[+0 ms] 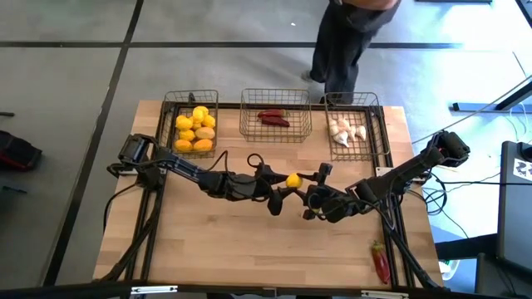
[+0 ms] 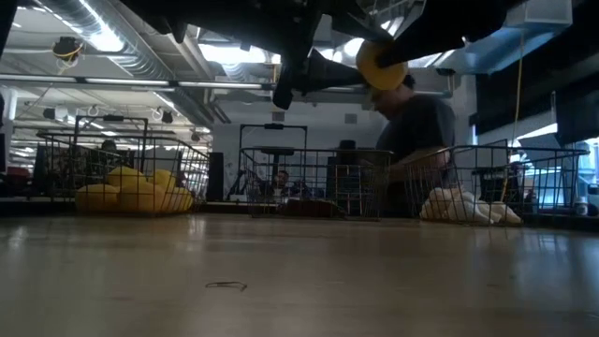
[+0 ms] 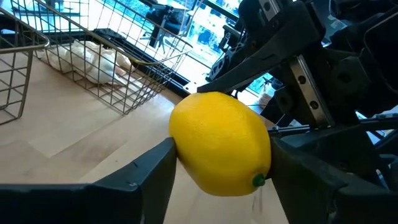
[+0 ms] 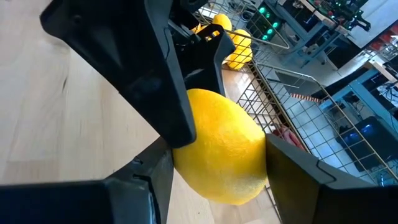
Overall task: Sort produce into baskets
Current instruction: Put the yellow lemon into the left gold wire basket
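Left gripper (image 1: 285,184) and right gripper (image 1: 306,184) both clasp one lemon (image 1: 293,180) above the table (image 1: 249,249).

You look straight down on the whole pale wooden tabletop (image 1: 249,241) from above; the low camera sits at board level, facing the three dark wire-mesh baskets (image 2: 309,183). Each wrist camera peers close past its own fingers, and both share the round yellow lemon (image 3: 221,143).
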